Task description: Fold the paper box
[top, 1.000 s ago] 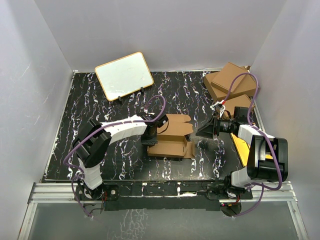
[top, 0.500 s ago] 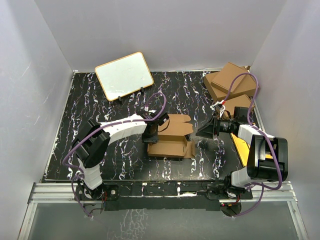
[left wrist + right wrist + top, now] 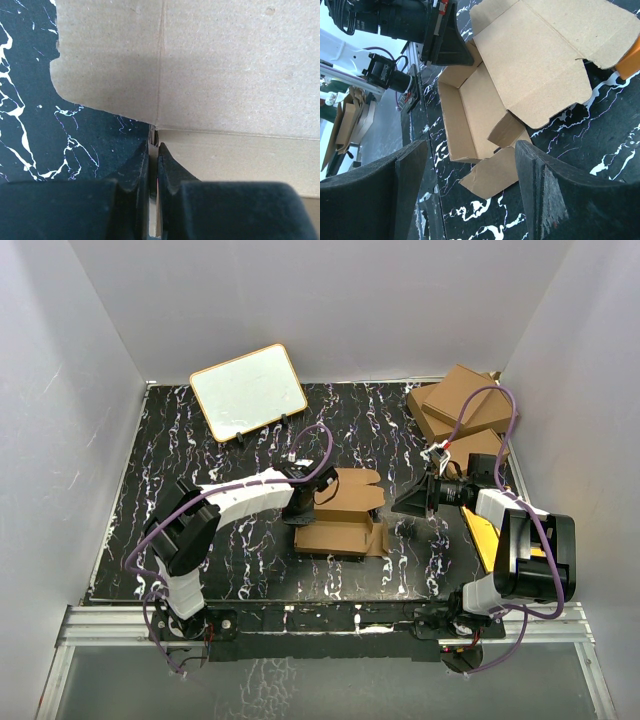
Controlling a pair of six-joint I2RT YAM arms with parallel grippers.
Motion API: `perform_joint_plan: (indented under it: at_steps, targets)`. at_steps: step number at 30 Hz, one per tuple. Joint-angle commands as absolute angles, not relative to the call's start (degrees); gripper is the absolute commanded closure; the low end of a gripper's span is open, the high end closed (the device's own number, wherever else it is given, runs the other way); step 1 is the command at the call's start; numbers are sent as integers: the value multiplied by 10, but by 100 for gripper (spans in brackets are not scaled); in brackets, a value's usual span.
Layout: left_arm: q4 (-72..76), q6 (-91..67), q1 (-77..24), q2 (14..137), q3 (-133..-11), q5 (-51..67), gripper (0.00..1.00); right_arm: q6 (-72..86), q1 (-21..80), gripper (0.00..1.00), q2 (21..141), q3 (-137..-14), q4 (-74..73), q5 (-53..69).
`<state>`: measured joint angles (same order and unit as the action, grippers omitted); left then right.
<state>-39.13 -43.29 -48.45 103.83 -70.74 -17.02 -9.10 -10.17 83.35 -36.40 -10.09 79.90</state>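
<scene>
The paper box [image 3: 345,515], plain brown cardboard, lies half-formed in the middle of the marbled table with its lid flap open toward the back. My left gripper [image 3: 300,510] stands at the box's left end wall. In the left wrist view the jaws [image 3: 153,150] are pinched together on that thin wall's edge, with the flap [image 3: 225,65] ahead. My right gripper [image 3: 408,502] hovers just right of the box, open and empty. Its wrist view looks between the wide fingers [image 3: 470,150] at the box [image 3: 520,65] and at the left gripper [image 3: 445,40].
A wood-framed whiteboard [image 3: 248,392] leans at the back left. Larger brown cartons [image 3: 460,405] are stacked at the back right. A yellow sheet [image 3: 482,540] lies under the right arm. White walls enclose the table on three sides.
The left gripper has shifted slightly along the box's left wall and is pinched on it again. The right arm has not moved.
</scene>
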Motion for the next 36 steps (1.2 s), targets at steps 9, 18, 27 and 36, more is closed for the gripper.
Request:
perform_joint_plan:
  at_steps: [9,18,27,36]
  targets:
    - [-368,-436,-483,968,-697,-178,77,-141,-101,24,826,-397,-121,815]
    - [-327,-433,-474,911,-660,-151,68,-162,-100,24,831,-403,-139,823]
    - [-108,-361,-341,755,-539,48,42,-235,-100,24,840,-433,-215,823]
    - [62,-391,-205,744,-447,212,17,-287,-100,24,846,-452,-262,825]
